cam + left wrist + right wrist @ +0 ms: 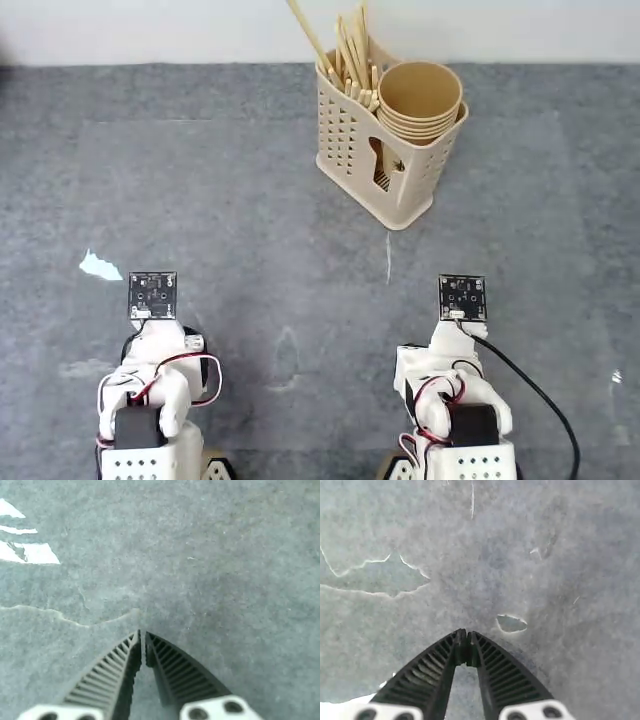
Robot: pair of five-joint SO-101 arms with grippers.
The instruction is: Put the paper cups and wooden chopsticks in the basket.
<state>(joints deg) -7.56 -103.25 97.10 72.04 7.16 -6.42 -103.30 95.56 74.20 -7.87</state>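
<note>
— Where are the cups and sticks?
— The stacked paper cups [420, 95] sit inside the basket [365, 165]. The wooden chopsticks [345, 50] stand in its other compartment, just beside them.
— And the pincers?
— The left gripper [141, 636] and the right gripper [465, 639] are both pinched closed on nothing, well apart from the basket.

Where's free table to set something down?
Bare mat between the basket and the left hand and right hand, plus the whole stretch left of the basket. Crowded: inside the basket, chopsticks beside stacked paper cups.
</note>
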